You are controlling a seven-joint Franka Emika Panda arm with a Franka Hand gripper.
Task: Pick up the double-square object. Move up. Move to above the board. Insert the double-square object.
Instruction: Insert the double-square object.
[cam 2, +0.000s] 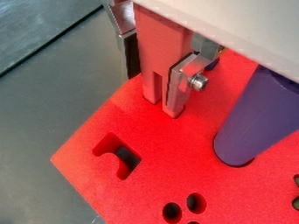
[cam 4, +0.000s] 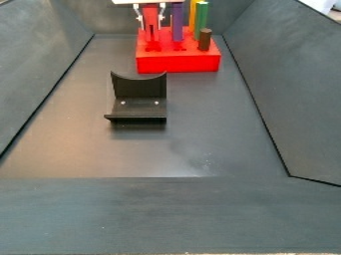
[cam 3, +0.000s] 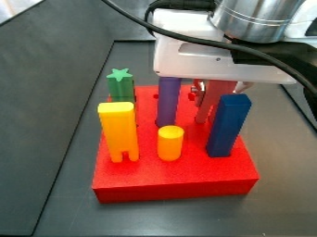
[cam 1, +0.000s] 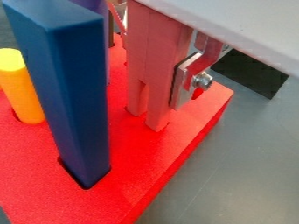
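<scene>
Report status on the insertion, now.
Pincer over the board, shut on the double-square object. Object's foot in the board. Blue post close alongside.

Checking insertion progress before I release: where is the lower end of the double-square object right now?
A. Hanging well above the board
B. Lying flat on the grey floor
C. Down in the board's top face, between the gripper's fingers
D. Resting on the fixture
C: in a wrist view the double-square object meets the board at its foot, with the gripper fingers alongside it.

Gripper [cam 3: 213, 93] w/ double-square object [cam 1: 149, 74] on board [cam 3: 173, 176], behind blue post [cam 3: 227, 125].
</scene>
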